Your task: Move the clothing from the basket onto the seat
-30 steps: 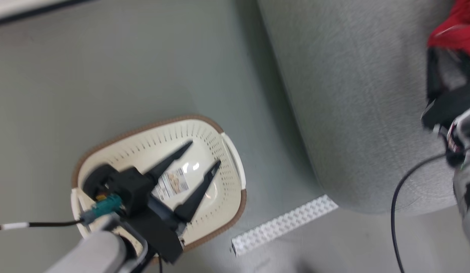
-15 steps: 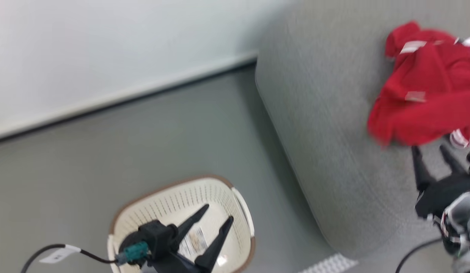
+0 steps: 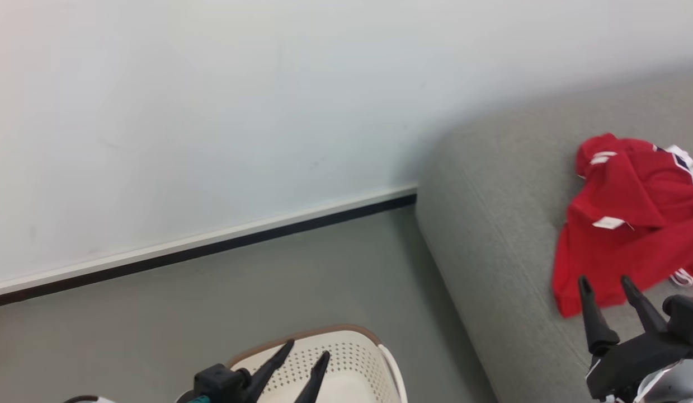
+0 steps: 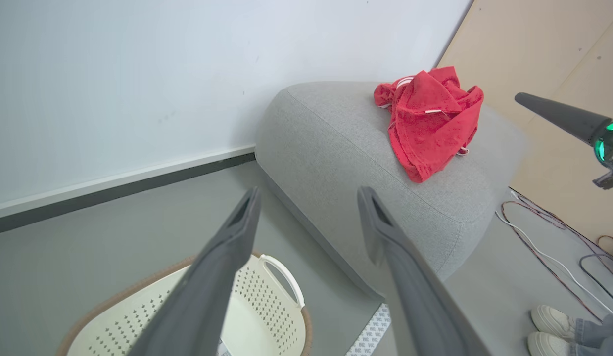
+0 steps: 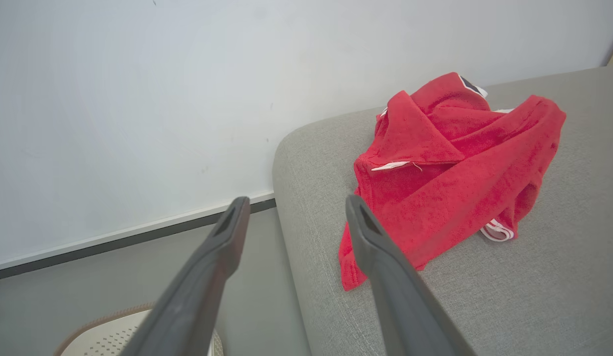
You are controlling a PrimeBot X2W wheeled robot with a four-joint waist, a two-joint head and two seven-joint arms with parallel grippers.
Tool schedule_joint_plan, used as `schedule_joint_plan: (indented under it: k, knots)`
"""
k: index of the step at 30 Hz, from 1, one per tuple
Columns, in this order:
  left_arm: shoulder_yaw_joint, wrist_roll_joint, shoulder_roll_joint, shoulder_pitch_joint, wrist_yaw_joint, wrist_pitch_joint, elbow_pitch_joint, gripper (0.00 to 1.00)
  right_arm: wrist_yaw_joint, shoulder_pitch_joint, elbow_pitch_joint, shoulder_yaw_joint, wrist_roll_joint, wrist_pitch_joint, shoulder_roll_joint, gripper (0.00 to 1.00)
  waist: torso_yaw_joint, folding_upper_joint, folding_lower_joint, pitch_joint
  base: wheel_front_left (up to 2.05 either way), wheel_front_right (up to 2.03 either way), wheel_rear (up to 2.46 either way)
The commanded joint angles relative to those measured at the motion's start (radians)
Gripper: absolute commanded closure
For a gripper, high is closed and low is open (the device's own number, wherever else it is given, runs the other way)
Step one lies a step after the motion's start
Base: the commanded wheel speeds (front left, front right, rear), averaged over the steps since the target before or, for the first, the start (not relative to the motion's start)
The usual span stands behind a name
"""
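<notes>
In the head view, the clothing (image 3: 631, 224) lay in a red heap on the seat (image 3: 491, 224), at the right. The basket (image 3: 352, 358) stood on the floor at the near left, and what showed of its inside was bare perforated plastic. The left claw (image 3: 309, 347) hung over it, fingers wide, holding nothing. The right claw (image 3: 603, 279) hovered at the heap's near edge, also wide and empty. The left wrist view showed the basket's bare cream wall under the spread fingers. In the right wrist view, the heap rested near the seat's left end.
</notes>
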Motion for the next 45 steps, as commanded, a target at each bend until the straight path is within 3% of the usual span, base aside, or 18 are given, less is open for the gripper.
schedule_joint_plan:
  k: [1,12,20,28,38,45]
  knots:
    - [0.009,0.011,0.006,0.02,0.008,-0.012,0.004,0.0,0.0,0.015,-0.017,0.002,-0.01,-0.004,0.012,0.0,0.081,0.0003,0.0004,-0.067,0.0,0.0,0.0]
    - [0.138,0.09,0.024,0.079,0.066,-0.026,0.062,0.0,0.0,0.136,-0.048,0.003,-0.084,-0.084,0.149,0.0,0.258,0.0003,0.0004,-0.119,0.0,0.0,0.0]
    - [0.353,0.134,0.003,0.176,0.098,-0.027,0.021,0.0,0.0,0.164,-0.011,0.02,-0.121,-0.179,0.206,0.0,0.304,0.0003,0.0004,-0.129,0.0,0.0,0.0]
    - [0.58,0.273,-0.068,0.269,0.061,-0.025,-0.042,0.0,0.0,0.166,0.044,0.052,-0.132,-0.243,0.217,0.0,0.305,0.0003,0.0004,-0.13,0.0,0.0,0.0]
    - [0.69,0.391,-0.113,0.351,-0.018,-0.025,0.005,0.0,0.0,0.183,0.107,0.085,-0.159,-0.279,0.217,0.0,0.278,0.0003,0.0004,-0.12,0.0,0.0,0.0]
    - [0.738,0.386,-0.133,0.357,-0.035,-0.025,0.064,0.0,0.0,0.182,0.148,0.099,-0.148,-0.26,0.192,0.0,0.261,0.0003,0.0004,-0.118,0.0,0.0,0.0]
